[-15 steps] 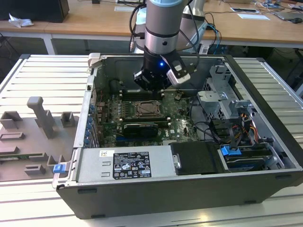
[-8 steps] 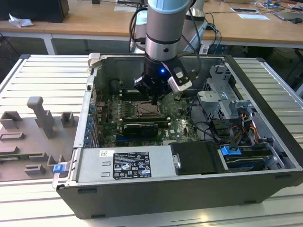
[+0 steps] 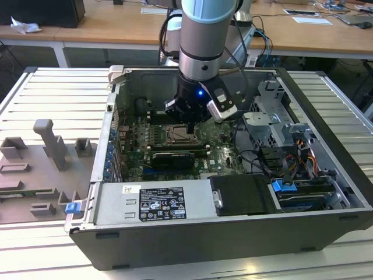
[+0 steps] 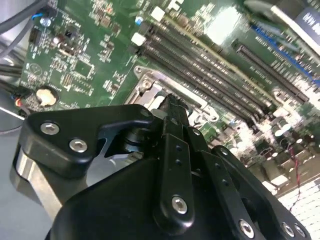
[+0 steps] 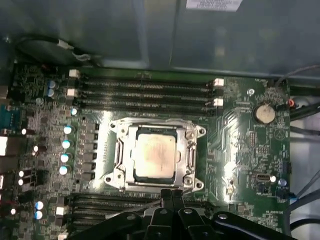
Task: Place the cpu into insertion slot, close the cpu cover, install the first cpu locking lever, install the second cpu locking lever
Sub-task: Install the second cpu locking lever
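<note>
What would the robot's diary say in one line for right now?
gripper: shut, empty, at the socket's edge | chip: sitting in the socket | cover: down over the chip | place: inside the open computer case

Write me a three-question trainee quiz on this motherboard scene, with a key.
1. True or false: the cpu shows through the window of the cpu cover, which lies flat around it.
2. Pick one. In the first wrist view, the gripper is nearest to: A) the round coin battery, B) an edge of the cpu cover, C) the cables at the board's corner.
3. Fill in: long memory slots run along ___ opposite sides of the cpu cover.

Key: 1 true; 2 B; 3 two.
</note>
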You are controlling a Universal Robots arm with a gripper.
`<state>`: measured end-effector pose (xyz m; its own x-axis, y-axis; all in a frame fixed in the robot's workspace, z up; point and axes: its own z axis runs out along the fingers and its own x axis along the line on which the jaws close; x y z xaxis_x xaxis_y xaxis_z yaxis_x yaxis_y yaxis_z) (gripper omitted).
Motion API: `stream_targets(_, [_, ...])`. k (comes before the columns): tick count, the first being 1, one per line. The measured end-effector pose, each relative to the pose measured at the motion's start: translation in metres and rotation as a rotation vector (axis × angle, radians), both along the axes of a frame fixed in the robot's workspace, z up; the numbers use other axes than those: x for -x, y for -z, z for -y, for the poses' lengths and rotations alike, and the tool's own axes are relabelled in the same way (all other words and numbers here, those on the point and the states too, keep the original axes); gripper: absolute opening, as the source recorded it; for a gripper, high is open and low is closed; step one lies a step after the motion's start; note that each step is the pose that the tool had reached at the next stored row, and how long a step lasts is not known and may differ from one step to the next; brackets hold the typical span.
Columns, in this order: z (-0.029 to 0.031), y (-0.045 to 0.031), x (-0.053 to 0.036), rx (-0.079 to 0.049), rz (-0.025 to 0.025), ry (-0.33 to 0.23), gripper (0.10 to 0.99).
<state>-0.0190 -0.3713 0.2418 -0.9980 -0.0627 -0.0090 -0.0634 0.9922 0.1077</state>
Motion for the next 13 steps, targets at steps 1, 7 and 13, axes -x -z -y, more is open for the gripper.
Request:
stream_targets(1, [0.0007,0.0005,0.0018,0.000,0.0005,-0.004,0.106])
stream_targets(7, [0.0038,0.0023,0.0143,-0.010,0.0010,-0.013,0.106])
stream_targets(13, [0.0141,0.0033,0.0331,-0.029,0.0012,-0.013,0.106])
